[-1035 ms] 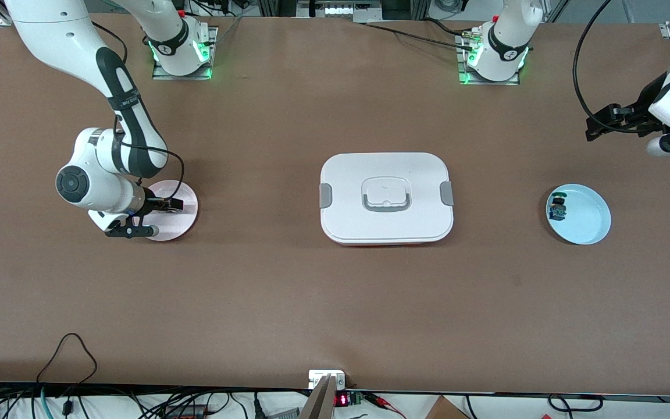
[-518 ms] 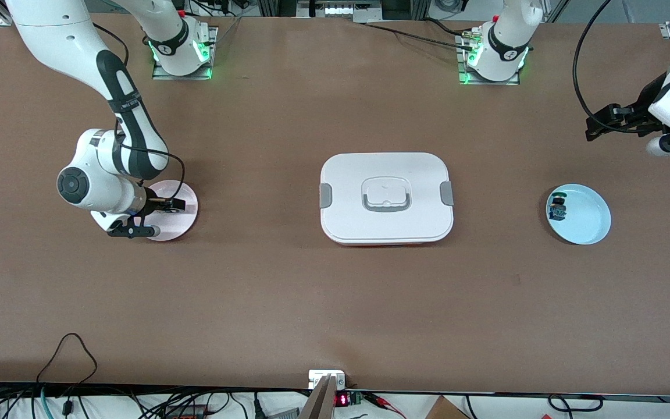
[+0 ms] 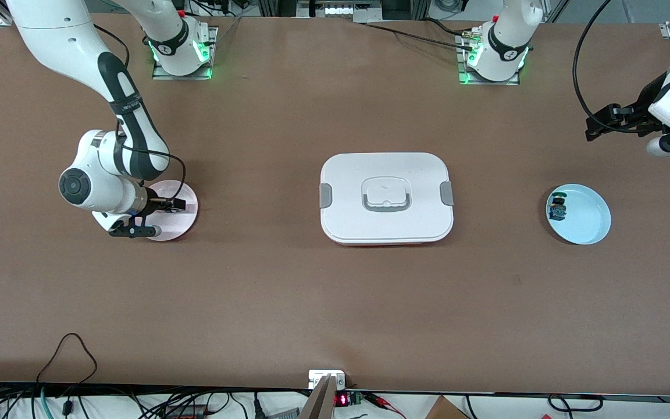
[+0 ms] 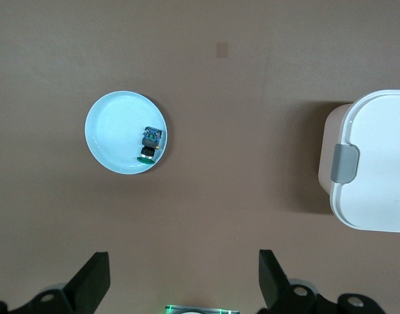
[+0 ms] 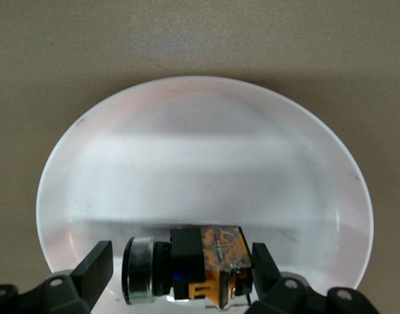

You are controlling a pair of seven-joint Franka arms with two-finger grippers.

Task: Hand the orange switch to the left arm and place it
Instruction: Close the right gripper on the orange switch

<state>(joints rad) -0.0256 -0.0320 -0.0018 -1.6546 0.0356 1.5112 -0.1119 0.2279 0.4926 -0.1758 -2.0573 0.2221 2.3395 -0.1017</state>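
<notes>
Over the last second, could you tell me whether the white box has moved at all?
No. The white box sits in the same spot between the pink plate and blue plate.

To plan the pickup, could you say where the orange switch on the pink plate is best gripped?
Clamp it end to end, from straight above: the orange switch lies on its side in the pink plate, with the right gripper straddling both ends.

light: bright, even, from overhead
shadows: soft; dark patch beside box (image 4: 376,170) in left wrist view
glare: pale streaks across pink plate (image 5: 206,163), right wrist view
green glow: at arm bases (image 3: 181,55)
focus: front sharp; switch (image 5: 186,261) close-up slightly soft
</notes>
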